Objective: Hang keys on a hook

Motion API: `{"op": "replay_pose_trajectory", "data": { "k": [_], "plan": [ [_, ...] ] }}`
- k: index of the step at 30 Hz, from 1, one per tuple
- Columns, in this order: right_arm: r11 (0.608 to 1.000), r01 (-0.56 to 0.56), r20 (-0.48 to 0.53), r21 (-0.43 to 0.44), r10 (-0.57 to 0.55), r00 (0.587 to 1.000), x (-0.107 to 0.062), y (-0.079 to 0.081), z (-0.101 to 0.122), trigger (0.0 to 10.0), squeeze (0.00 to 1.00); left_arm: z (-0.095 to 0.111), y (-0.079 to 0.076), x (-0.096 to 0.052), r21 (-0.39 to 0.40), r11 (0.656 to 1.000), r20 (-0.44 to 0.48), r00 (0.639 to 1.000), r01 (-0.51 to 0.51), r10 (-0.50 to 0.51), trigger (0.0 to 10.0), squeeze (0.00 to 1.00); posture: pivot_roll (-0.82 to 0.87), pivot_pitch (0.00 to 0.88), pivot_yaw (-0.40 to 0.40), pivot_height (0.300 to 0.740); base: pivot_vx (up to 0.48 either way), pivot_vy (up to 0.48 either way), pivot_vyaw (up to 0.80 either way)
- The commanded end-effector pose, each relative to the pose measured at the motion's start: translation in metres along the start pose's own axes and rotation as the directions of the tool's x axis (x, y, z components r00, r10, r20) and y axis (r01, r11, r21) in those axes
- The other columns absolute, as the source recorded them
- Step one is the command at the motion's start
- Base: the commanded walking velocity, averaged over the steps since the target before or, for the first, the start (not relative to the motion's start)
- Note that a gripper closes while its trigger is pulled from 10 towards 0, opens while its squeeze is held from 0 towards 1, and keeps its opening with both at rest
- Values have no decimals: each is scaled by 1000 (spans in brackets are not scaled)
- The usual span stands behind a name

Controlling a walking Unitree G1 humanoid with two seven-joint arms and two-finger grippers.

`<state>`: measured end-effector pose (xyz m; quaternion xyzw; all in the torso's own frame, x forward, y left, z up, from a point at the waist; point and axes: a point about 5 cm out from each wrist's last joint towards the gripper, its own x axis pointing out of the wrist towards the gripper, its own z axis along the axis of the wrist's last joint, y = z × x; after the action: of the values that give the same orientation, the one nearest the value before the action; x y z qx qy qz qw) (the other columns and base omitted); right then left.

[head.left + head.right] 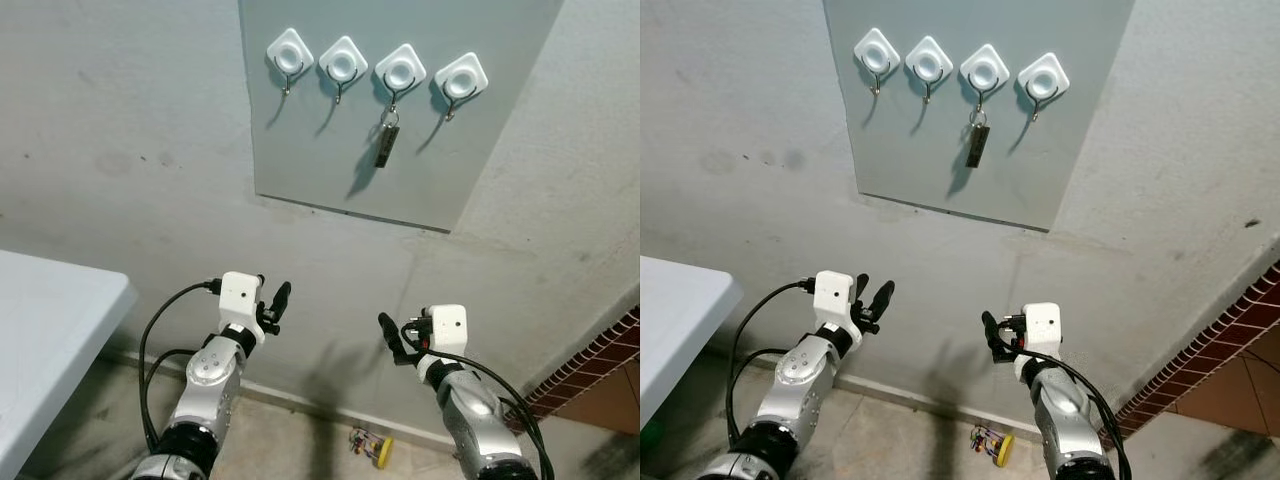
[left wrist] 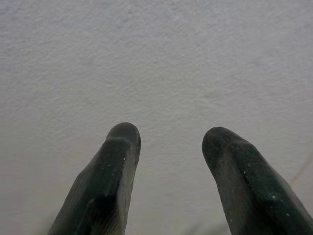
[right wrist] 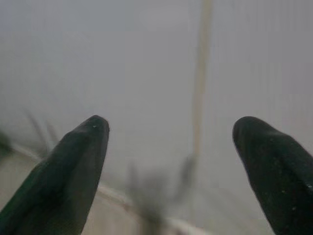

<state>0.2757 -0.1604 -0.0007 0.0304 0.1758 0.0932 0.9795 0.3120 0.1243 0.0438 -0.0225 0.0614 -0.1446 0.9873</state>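
Observation:
A grey panel [image 1: 310,160] on the wall carries a row of white hooks. A key with a dark fob [image 1: 387,140] hangs from the third hook from the left [image 1: 400,68]; the other hooks, such as the leftmost [image 1: 290,52], are bare. A jumble of coloured parts with a yellow disc [image 1: 371,446] lies on the floor at the wall's foot. My left gripper [image 1: 276,304] and right gripper [image 1: 391,337] are raised well below the panel, both open and holding nothing. Bare wall lies beyond the left fingertips [image 2: 123,134] and the right fingertips [image 3: 94,126].
A white table [image 1: 50,320] juts in at the lower left beside my left arm. Red brickwork [image 1: 600,360] runs along the lower right. A light skirting strip [image 1: 300,403] lines the wall's base above the floor.

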Motion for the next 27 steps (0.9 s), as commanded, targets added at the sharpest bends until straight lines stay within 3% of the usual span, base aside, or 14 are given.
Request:
{"op": "replay_pose_trajectory", "data": {
  "k": [1, 3, 4, 5, 8, 11, 17, 20, 22, 27],
  "plan": [
    [1000, 18, -46, 9, -17, 999, -5, -4, -12, 10000, 0, -1, 2, 0, 3, 1000, -4, 1000, -27, 27, 10000, 0, -140, 0, -23, 740, 0, 0, 0],
    [999, 36, -122, -9, -36, 992, -13, -7, -30, 10000, 0, -16, -5, -2, -20, 1000, -77, 997, -6, 4, 10000, 0, -131, 0, -24, 740, 0, 0, 0],
    [997, 72, -232, -22, -75, 970, -26, -10, -54, 10000, 0, -36, -15, -10, -12, 1000, -191, 981, 25, -27, 10000, 0, -139, 0, -20, 740, 0, 0, 0],
    [995, 91, -275, -45, -100, 956, -31, -13, -63, 10000, 0, -45, -17, -14, -6, 999, -237, 971, 34, -35, 10000, 0, -139, 0, -20, 740, 0, 0, 0],
    [989, 131, -347, -62, -144, 927, -43, -19, -79, 10000, 0, -63, -16, -26, 5, 1000, -327, 945, 29, -26, 10000, 0, -148, 0, -13, 740, 0, 0, 0],
    [980, 185, -453, -70, -196, 870, -66, -26, -104, 10000, 0, -90, -7, -52, 2, 1000, -447, 894, -19, 18, 10000, 0, -175, 0, 5, 740, 0, 0, 0],
    [974, 223, -548, -47, -212, 809, -89, -26, -127, 10000, 0, -114, 0, -81, -6, 999, -553, 832, -52, 40, 10000, 0, -180, 0, 8, 740, 0, 0, 0],
    [974, 222, -566, -47, -209, 797, -93, -25, -132, 10000, 0, -119, 2, -87, -5, 998, -575, 817, -61, 47, 10000, 0, -175, 0, 3, 740, 0, 0, 0],
    [972, 228, -623, -50, -209, 754, -108, -23, -145, 10000, 0, -136, 8, -112, 5, 995, -651, 754, -104, 82, 10000, 0, -171, 0, 1, 740, 0, 0, 0],
    [974, 219, -637, -49, -200, 745, -112, -22, -149, 10000, 0, -143, 14, -127, -13, 984, -668, 733, -179, 124, 10000, 0, -161, 0, -7, 740, 0, 0, 0]
  ]
}}
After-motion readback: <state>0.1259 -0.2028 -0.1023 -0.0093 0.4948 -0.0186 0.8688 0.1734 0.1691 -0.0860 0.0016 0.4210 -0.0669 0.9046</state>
